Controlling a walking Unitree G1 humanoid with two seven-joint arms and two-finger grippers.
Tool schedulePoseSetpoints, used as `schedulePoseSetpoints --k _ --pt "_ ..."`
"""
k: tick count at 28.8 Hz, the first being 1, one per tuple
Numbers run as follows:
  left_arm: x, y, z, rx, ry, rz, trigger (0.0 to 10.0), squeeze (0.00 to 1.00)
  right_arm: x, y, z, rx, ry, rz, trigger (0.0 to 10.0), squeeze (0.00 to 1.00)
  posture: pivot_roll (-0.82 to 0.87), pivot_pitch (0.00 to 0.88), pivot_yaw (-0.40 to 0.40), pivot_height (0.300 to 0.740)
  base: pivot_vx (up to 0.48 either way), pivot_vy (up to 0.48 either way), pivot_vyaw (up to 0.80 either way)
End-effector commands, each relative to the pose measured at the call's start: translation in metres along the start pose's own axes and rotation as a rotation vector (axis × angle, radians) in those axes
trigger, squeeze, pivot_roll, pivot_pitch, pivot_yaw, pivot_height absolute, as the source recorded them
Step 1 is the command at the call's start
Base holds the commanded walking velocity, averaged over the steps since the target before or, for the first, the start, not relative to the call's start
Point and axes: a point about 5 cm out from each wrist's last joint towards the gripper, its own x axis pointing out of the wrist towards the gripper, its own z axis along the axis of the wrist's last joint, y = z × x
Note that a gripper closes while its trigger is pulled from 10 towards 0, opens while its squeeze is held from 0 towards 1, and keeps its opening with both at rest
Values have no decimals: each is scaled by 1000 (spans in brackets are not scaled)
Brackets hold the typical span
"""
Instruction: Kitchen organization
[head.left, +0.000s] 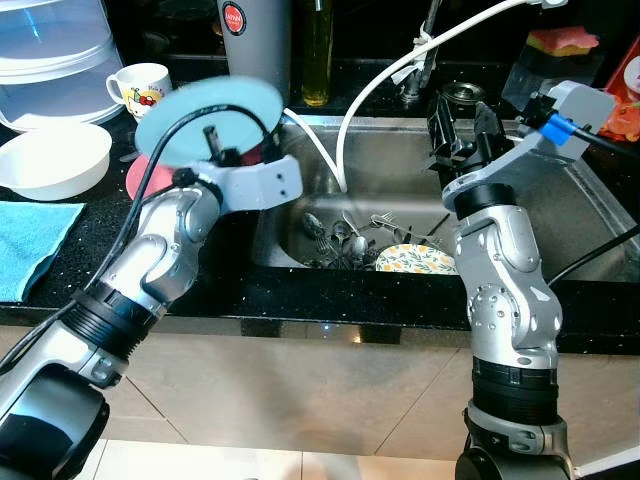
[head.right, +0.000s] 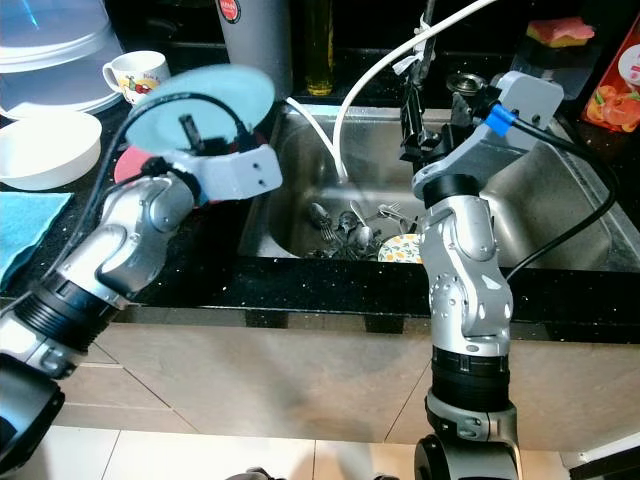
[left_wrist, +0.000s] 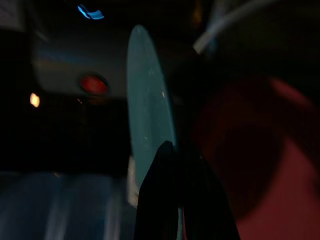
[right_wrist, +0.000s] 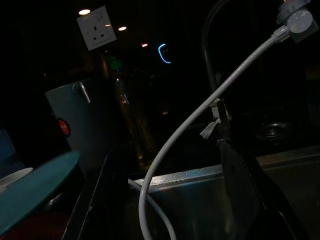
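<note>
Left gripper (left_wrist: 172, 150) is clamping your blue plate (head.left: 205, 120) edgewise above the red plate (head.left: 140, 175); right gripper (head.left: 462, 125) state: open and empty.

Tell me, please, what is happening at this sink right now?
The robot stands at a kitchen sink. Its left pincer is shut on a light blue plate, held tilted above a red plate on the dark counter. The right pincer hovers over the basin, holding nothing. Cutlery and a patterned plate lie in the sink.
</note>
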Motion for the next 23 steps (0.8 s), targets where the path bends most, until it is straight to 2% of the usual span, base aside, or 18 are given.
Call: schedulePoseSetpoints --k 1,5,8,10,11,12,13,15,19,20,23 --pt "-2 12 21 16 -148 71 10000 0 1 1 1 4 -14 5 10000 0 131 71 36 740 0 0 0" --pt "-5 12 33 37 -242 92 10000 0 2 0 2 15 -6 4 10000 0 132 71 37 740 0 0 0" --pt "-13 4 51 47 -390 105 10000 0 3 -5 -5 109 69 0 10000 0 126 79 34 740 0 0 0" --pt "-14 2 53 49 -408 107 10000 0 3 -5 -6 127 83 6 10000 0 126 79 34 740 0 0 0" --pt "-16 -1 58 41 -444 101 10000 0 0 -5 -16 215 172 14 10000 0 123 82 32 740 0 0 0" --pt "-16 -1 58 41 -444 101 10000 0 0 -5 -16 215 172 14 10000 0 123 82 32 740 0 0 0" --pt "-17 -3 59 42 -461 96 10000 0 -1 -5 -18 259 185 11 10000 0 123 82 32 740 0 0 0" --pt "-20 -6 64 47 -523 92 10000 0 -3 -6 -24 445 247 6 10000 0 120 87 33 740 0 0 0" --pt "-20 -7 66 51 -553 86 10000 0 -2 -10 -26 553 270 -13 10000 0 117 89 33 740 0 0 0" --pt "-20 -7 66 51 -553 86 10000 0 -2 -10 -26 553 270 -13 10000 0 117 89 33 740 0 0 0" --pt "-21 -9 66 59 -582 80 10000 0 1 -13 -19 659 245 10 10000 0 116 92 31 740 0 0 0"
